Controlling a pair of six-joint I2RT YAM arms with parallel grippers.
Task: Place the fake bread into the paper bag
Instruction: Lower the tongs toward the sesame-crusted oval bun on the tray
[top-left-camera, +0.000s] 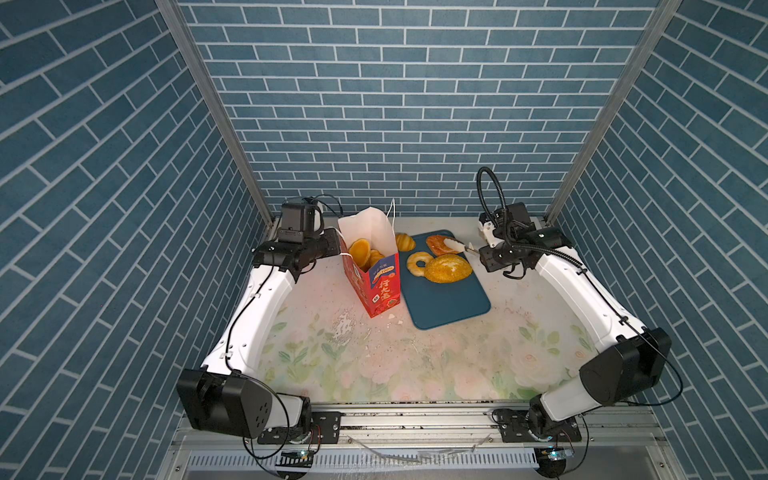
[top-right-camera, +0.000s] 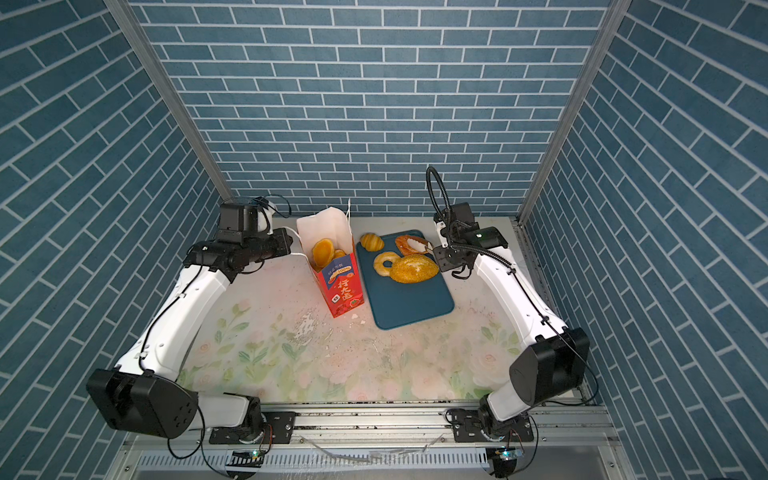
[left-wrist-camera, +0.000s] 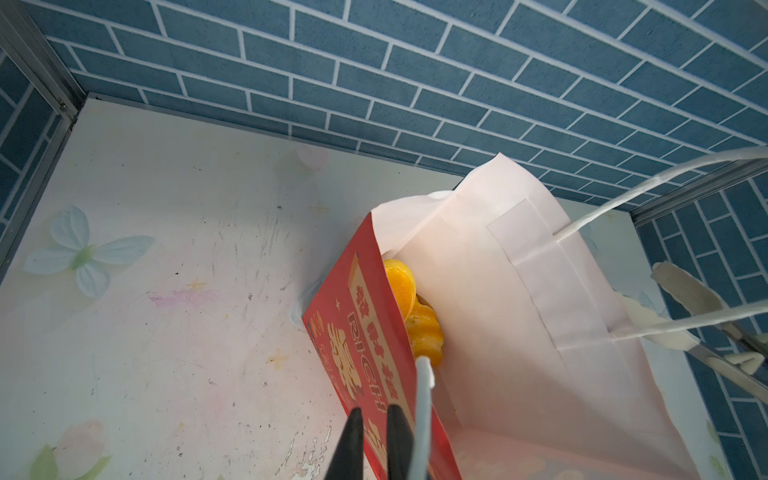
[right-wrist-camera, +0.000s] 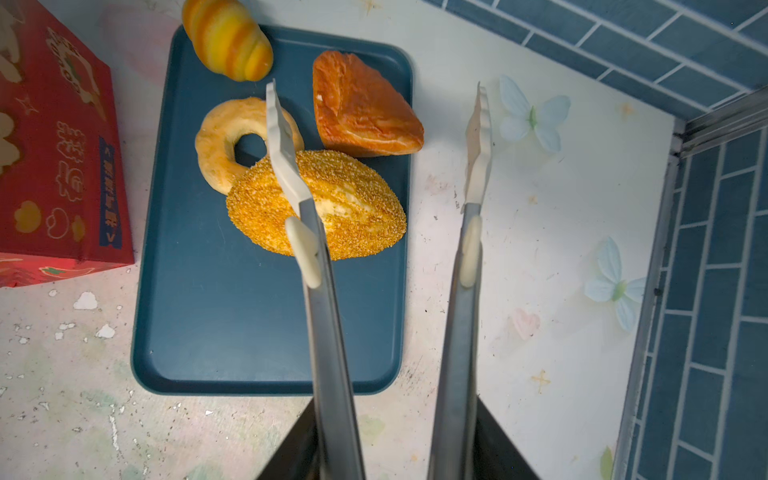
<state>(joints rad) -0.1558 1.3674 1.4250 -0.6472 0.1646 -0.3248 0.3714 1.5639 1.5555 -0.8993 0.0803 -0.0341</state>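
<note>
Currently on the counter (top-left-camera: 415, 365): paper bag (top-left-camera: 380, 286), upright, mouth open, just left of the teal tray (right-wrist-camera: 232, 316) in both top views. Inside the bag: orange buns (top-left-camera: 359, 251). On the tray: croissant (right-wrist-camera: 228, 39) straddling the far-left corner rim beside the bag; smooth ring (right-wrist-camera: 214, 141) touching the seeded oval loaf (right-wrist-camera: 357, 216); flat reddish pastry (right-wrist-camera: 361, 112) at the far-right corner. Right gripper (right-wrist-camera: 395, 453): fingers clenched on metal tongs (right-wrist-camera: 328, 332), white tips spread above the tray's far end. Left gripper (left-wrist-camera: 374, 444): fingers nearly together beside the bag's near cord handle (left-wrist-camera: 424, 399); whether they pinch it cannot be told.
</note>
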